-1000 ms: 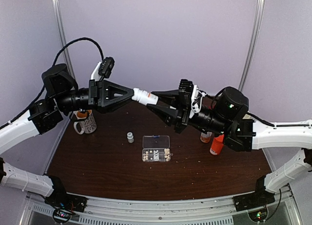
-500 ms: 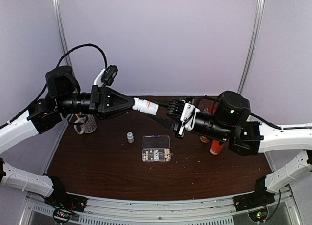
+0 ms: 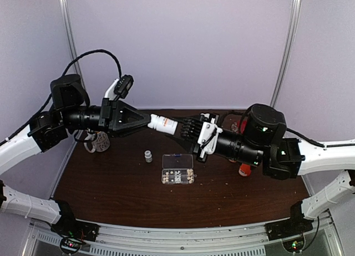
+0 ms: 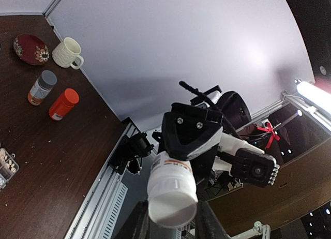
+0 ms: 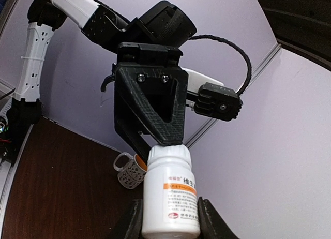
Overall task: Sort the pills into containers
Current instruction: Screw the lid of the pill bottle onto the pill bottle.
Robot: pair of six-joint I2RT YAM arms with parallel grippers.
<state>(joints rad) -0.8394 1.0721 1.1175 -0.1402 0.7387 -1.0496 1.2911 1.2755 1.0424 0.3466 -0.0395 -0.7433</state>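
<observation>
Top external view, nearest first: on the brown table [image 3: 111,192] we see the clear organizer box [image 3: 177,161], with pale pills [image 3: 177,177] in its near compartments. Just beyond it to the left, apart from it, 1 tiny grey-capped bottle [image 3: 148,155] stands upright. Higher and farther back, the 2 arms meet in mid-air over the table. The left gripper [image 3: 151,122] is clamped on 1 end of a white bottle [image 3: 164,123], and the right gripper [image 3: 180,128] is clamped on its labelled body, so the bottle lies nearly level between them. Farther back, a patterned mug [image 3: 99,141] stands below the left arm and an orange bottle [image 3: 244,169] below the right arm.
</observation>
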